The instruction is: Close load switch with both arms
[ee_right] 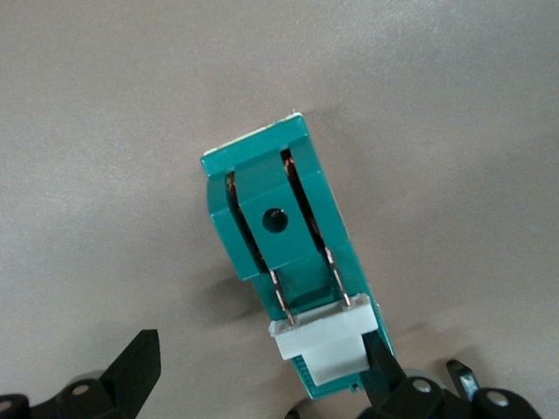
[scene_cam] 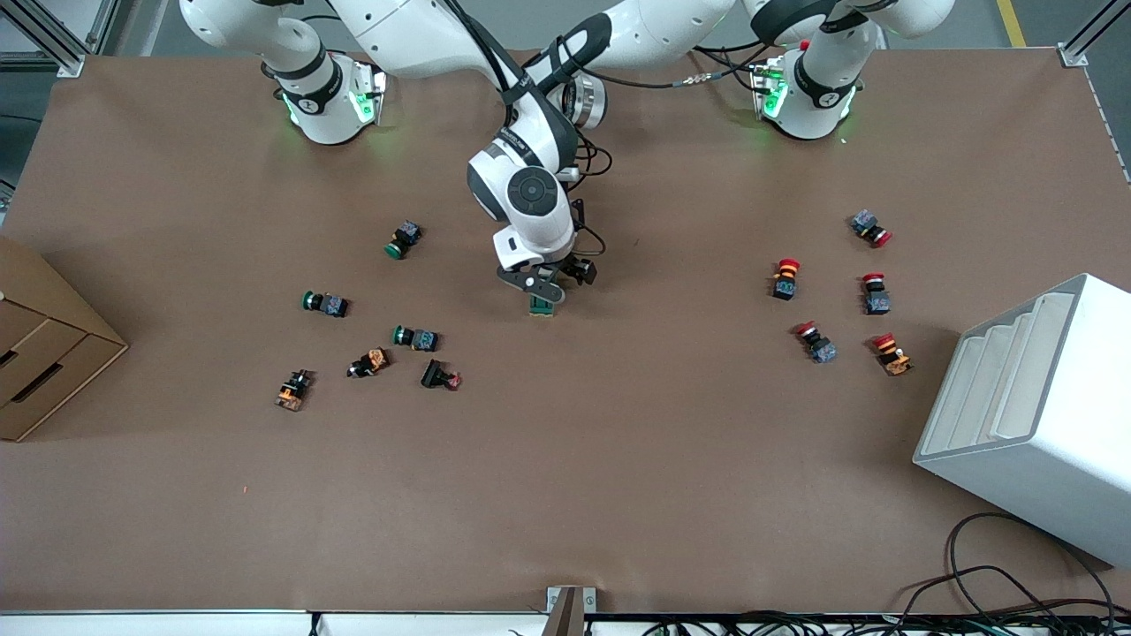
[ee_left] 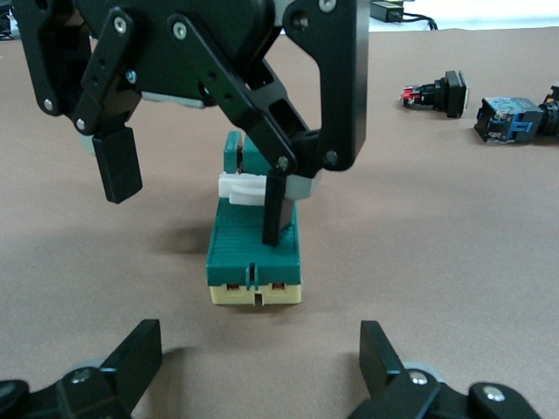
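Note:
The load switch [scene_cam: 542,306] is a dark green block lying flat mid-table, also in the left wrist view [ee_left: 256,249] and the right wrist view [ee_right: 279,227]. Its white lever tab [ee_right: 327,345] stands raised at one end. My right gripper [scene_cam: 541,287] hangs open over the switch. One of its fingers [ee_left: 278,209] touches the side of the lever [ee_left: 240,188] and the other is clear of it. My left gripper [ee_left: 259,340] is open and empty, low on the table just short of the switch's cream end. In the front view the left gripper [scene_cam: 580,270] is mostly hidden by the right arm.
Several green and orange push buttons [scene_cam: 415,337] lie toward the right arm's end. Several red ones [scene_cam: 786,278] lie toward the left arm's end. A cardboard box [scene_cam: 35,353] and a white rack [scene_cam: 1034,406] stand at the table's ends.

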Tool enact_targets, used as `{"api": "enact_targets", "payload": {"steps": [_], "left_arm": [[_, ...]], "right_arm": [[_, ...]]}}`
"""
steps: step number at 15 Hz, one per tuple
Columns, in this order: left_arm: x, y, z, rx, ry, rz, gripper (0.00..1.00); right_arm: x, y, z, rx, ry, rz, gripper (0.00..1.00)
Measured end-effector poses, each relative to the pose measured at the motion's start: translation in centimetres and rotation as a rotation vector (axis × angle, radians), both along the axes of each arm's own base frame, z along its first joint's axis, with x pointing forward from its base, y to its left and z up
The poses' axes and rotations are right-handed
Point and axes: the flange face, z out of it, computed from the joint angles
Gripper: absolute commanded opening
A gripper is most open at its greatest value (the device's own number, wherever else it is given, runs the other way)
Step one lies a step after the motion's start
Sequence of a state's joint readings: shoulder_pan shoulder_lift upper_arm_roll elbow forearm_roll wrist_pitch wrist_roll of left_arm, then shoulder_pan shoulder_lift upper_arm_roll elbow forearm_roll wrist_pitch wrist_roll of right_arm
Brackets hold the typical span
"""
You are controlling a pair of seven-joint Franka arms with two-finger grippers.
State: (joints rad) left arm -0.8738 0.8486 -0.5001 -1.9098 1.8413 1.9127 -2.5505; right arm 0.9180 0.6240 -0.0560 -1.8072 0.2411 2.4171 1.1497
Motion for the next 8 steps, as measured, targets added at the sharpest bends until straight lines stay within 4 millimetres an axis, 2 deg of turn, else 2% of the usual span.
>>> {"api": "enact_targets", "payload": {"steps": [8], "left_arm": [[0.0, 0.0, 0.0, 0.000, 0.000, 0.000, 1.00]], "right_arm": [[1.5, -0.7, 1.3, 0.014, 0.018, -0.048, 1.00]]}}
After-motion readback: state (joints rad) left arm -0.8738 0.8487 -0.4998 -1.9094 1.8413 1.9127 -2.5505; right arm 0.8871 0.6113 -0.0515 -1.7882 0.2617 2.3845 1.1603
